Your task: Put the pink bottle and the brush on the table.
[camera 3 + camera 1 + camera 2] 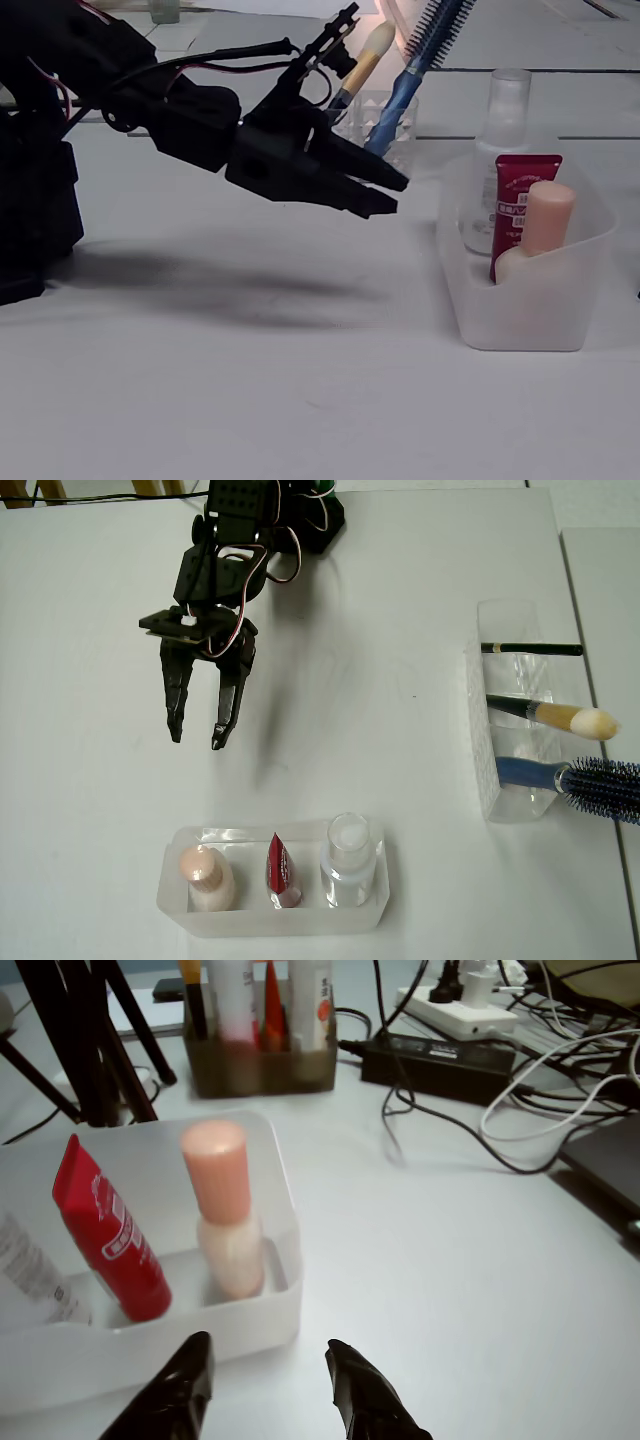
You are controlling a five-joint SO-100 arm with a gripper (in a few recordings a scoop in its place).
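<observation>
The pink bottle (206,876) (226,1215) (540,230) stands upright at one end of a frosted tray (275,920) (150,1345) (520,310). The brush (560,717) (360,62), black-handled with a cream tip, leans in a clear holder (508,730) at the right of the overhead view. My black gripper (197,738) (262,1365) (385,195) hovers open above the table (380,730), short of the tray, with nothing between its fingers. In the wrist view the pink bottle is just ahead and slightly left of the fingertips.
A red tube (281,872) (105,1230) and a clear bottle with a white top (348,860) share the tray. A blue-handled hairbrush (585,777) and a thin dark pencil (530,649) sit in the clear holder. Cables and a power brick (440,1055) lie beyond the tray.
</observation>
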